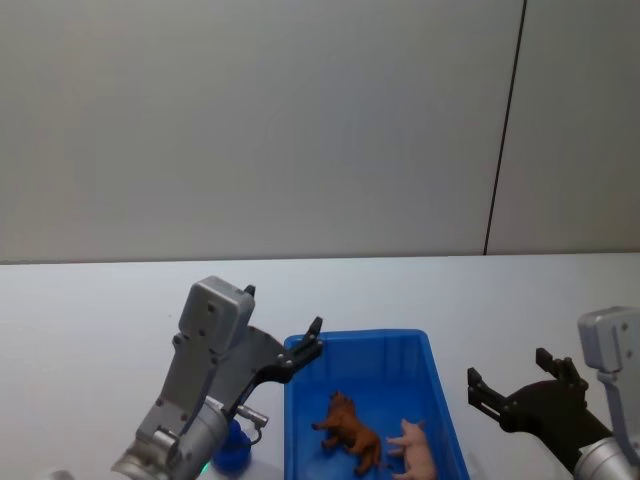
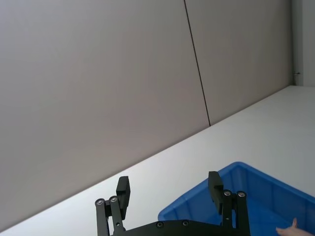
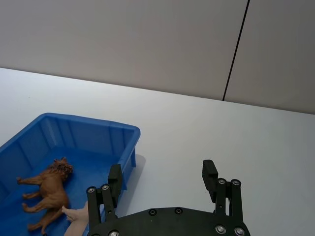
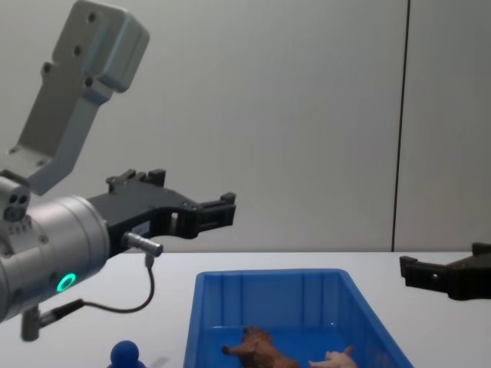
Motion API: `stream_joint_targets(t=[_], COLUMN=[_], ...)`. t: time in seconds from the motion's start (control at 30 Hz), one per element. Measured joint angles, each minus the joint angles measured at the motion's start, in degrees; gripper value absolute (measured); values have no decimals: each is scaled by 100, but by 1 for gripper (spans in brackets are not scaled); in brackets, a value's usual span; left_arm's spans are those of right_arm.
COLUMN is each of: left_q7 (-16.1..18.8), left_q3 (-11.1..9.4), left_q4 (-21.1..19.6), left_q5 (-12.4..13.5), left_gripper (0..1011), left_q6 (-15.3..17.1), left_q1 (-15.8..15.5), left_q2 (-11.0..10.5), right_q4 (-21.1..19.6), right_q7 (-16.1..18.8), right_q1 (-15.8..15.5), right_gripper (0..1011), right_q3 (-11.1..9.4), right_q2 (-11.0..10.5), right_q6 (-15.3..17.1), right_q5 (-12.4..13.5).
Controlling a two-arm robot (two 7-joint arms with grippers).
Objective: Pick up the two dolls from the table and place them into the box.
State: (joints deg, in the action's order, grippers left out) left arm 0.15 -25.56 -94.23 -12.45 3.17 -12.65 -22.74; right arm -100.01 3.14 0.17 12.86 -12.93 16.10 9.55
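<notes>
**Head view:** we are finding the brown doll and the pink doll lying inside the box, lower centre, on the table. The left gripper and right gripper are flanking it, spread and empty.

**Left wrist view, then right wrist view:** each claw is gaping.

**Chest view:** we are judging that a low retreat could clip the box's rim. We are reading no writing.

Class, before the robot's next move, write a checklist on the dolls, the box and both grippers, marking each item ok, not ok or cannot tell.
1. Brown doll inside the box: ok.
2. Pink doll inside the box: ok.
3. Left gripper open, empty, raised near the box: ok.
4. Right gripper open, empty, right of the box: ok.
5. Box flat on the table: ok.
</notes>
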Motion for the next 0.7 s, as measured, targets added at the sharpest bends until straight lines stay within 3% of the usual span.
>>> stream_joint_targets(t=[0.23,0.7], left_q7=[144,338], left_q3=[70,240], left_q4=[-166,-350], left_q5=[-198,-860], left_gripper=[1002,1002], left_q6=[346,980], left_q1=[159,541], left_q2=[-138,-460], right_q4=[-20,-35], right_q7=[-58,-104], right_q1=[-31,-55], right_gripper=[1001,1001], right_q3=[-19,-33], right_q2=[-22,-38], right_q6=[-5,-12], right_q5=[10,19])
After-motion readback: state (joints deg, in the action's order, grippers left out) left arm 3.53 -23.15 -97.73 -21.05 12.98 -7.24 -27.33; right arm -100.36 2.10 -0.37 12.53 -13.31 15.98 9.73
